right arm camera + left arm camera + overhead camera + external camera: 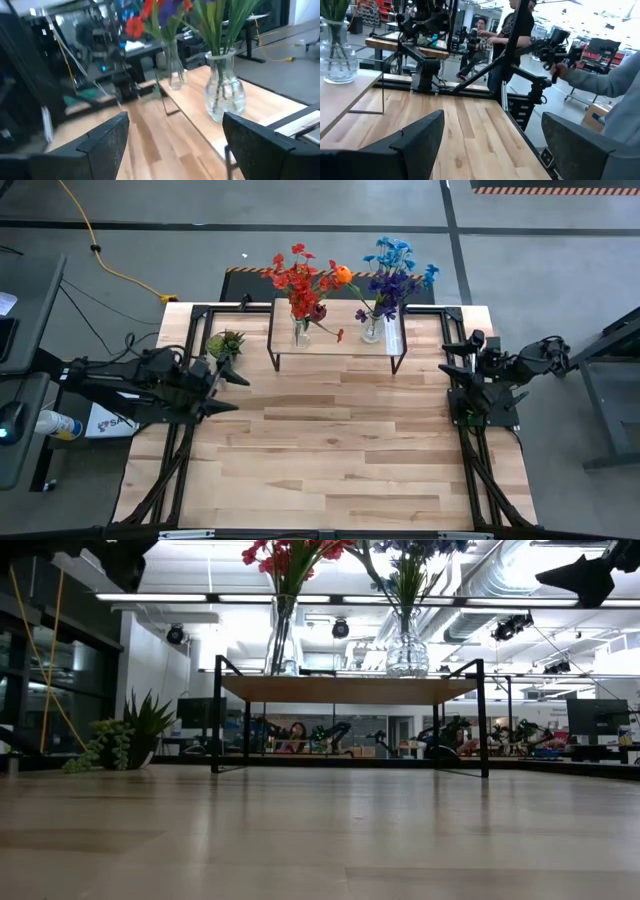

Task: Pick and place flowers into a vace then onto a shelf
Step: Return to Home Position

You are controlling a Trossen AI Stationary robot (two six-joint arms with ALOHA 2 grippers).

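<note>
Two glass vases stand on the shelf (338,345) at the table's far side. The left vase (301,328) holds the red flowers (298,277) and an orange bloom (343,275). The right vase (373,328) holds the blue and purple flowers (393,272); it also shows in the right wrist view (223,92). My left gripper (228,393) is open over the table's left side, near the small green plant. My right gripper (450,358) is open at the table's right edge, right of the shelf. Neither touches anything.
A small green spiky plant (224,343) stands on the table just left of the shelf. Black frame rails (478,470) run along the table's left and right edges. Bare wooden tabletop (330,450) lies in front of the shelf. People show in the room beyond the table (515,30).
</note>
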